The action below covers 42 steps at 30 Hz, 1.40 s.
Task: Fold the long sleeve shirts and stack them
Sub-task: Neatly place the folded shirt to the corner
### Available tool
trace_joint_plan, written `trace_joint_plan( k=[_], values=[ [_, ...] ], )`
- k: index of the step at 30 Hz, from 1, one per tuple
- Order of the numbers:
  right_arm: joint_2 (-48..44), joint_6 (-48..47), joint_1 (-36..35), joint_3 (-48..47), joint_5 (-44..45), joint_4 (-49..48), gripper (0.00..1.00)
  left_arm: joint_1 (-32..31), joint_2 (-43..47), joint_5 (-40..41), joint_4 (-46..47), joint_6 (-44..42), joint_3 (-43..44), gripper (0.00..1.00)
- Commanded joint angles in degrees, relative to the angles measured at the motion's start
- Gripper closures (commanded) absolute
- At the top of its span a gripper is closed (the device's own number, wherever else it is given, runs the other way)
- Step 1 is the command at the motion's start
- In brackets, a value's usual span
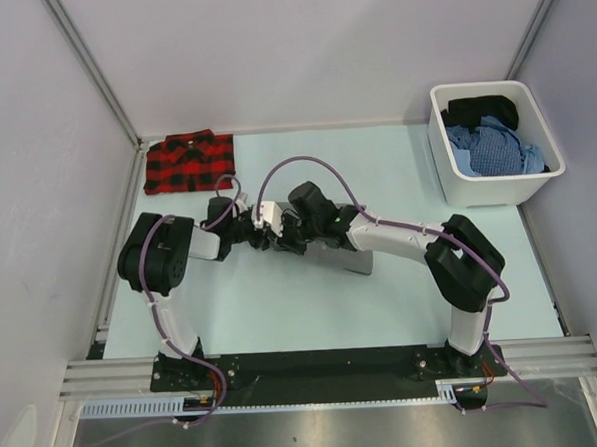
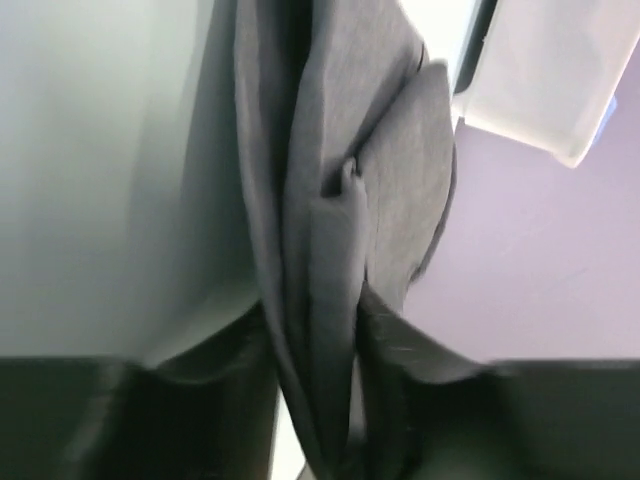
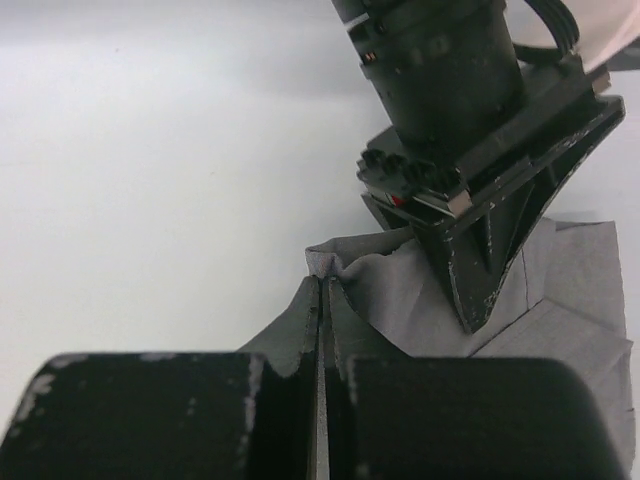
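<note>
The grey shirt (image 1: 355,263) lies folded at mid-table, mostly hidden under my right arm. My left gripper (image 1: 256,236) is closing on a bunched fold of the grey shirt (image 2: 330,200), which runs up between its fingers (image 2: 420,350). My right gripper (image 1: 287,239) is shut on a thin edge of the same grey shirt (image 3: 400,290), with a small peak of cloth above the fingertips (image 3: 300,330). The two grippers are almost touching; the left gripper (image 3: 470,250) shows close in the right wrist view. The red-and-black plaid shirt (image 1: 188,161) lies folded at the back left.
A white bin (image 1: 444,166) at the back right holds blue and black clothes. Grey walls enclose the table on three sides, with a metal rail along the near edge.
</note>
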<state>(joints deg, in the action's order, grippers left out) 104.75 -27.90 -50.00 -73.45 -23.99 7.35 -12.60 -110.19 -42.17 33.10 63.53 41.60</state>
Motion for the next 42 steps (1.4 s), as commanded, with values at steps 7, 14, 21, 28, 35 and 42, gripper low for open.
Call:
trace_joint_plan(
  k=[7,14,21,28,35,42],
  values=[
    [-0.33,5.74,3.4,-4.16,2.8,-2.97,0.62,0.55,-6.26,6.92,-26.84,-24.92,23.83,1.0],
    [-6.74,8.92,12.54,-0.22,3.16,3.01,0.0,4.68,-8.36,15.0,-40.9,-40.14,43.89,1.0],
    [-10.0,8.21,17.12,5.06,4.3,4.51,0.0,8.38,-14.78,19.32,-49.0,-54.36,64.2,1.0],
    [-11.58,6.81,17.48,6.74,4.39,4.77,0.0,13.73,-14.97,19.06,-51.99,-61.32,72.82,1.0],
    [-11.76,6.54,17.57,7.27,4.39,4.42,0.0,17.61,-14.44,16.07,-56.48,-66.77,79.24,1.0],
    [-12.2,6.1,17.57,7.8,4.65,4.16,0.0,18.75,-12.15,15.81,-57.36,-69.68,79.68,1.0]
  ],
)
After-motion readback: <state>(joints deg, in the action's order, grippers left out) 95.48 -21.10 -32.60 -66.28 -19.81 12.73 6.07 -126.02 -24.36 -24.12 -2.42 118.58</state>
